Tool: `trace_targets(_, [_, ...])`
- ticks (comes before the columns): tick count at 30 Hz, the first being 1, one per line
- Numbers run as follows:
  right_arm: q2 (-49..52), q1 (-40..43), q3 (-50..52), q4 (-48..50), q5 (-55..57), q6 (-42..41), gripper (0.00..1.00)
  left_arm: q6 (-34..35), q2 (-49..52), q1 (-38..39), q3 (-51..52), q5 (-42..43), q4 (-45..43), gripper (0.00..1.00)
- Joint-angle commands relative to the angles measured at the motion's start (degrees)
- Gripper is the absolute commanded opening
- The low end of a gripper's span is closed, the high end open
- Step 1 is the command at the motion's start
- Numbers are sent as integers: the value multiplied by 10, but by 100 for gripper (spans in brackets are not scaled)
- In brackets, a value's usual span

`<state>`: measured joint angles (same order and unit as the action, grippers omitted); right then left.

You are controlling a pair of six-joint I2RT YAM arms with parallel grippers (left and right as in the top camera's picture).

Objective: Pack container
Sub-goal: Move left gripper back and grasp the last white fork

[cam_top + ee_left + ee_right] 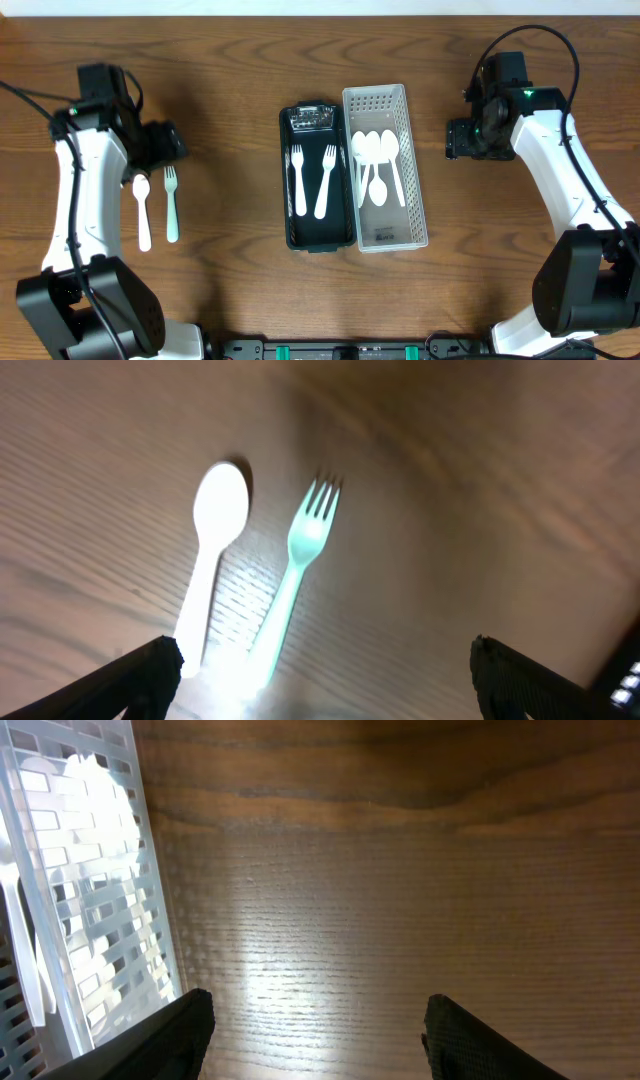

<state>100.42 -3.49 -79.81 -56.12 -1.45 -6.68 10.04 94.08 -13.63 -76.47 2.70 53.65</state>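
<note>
A white spoon (143, 208) and a mint-green fork (171, 203) lie side by side on the wooden table at the left. In the left wrist view the spoon (212, 550) and fork (297, 575) lie just ahead of my open, empty left gripper (325, 670). My left gripper (160, 145) hovers well above the table, near their heads. A black tray (289, 190) at the centre holds two white forks (311, 180). A white perforated basket (419, 200) beside it holds several white spoons (378, 165). My right gripper (466, 138) is open and empty, right of the basket (85, 910).
Bare wooden table (230, 290) surrounds the containers. Cables run along both arms. A black bar lies along the table's front edge (330, 350).
</note>
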Motion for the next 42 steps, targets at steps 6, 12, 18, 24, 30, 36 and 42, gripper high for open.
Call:
trace_targets(6, [-8, 2, -9, 0, 6, 9, 71, -39, 3, -1, 122, 27, -104, 93])
trace_targets(12, [-8, 1, -9, 0, 6, 9, 70, -104, 9, -1, 157, 27, -162, 84])
trace_targets(18, [-8, 1, -9, -1, 5, 5, 71, -120, 52, -1, 157, 30, -175, 78])
trace_targets(24, [-8, 1, -9, -1, 5, 5, 71, -120, 96, -1, 157, 29, -176, 78])
trace_targets(30, [-8, 1, -9, -3, 5, 5, 71, -120, 101, -1, 157, 29, -191, 78])
trace_targets(36, [-8, 1, -9, -3, 6, 5, 71, -120, 124, -1, 157, 29, -198, 78])
trace_targets(42, [-8, 1, -9, -6, 6, 5, 71, -120, 150, -1, 157, 29, -200, 78])
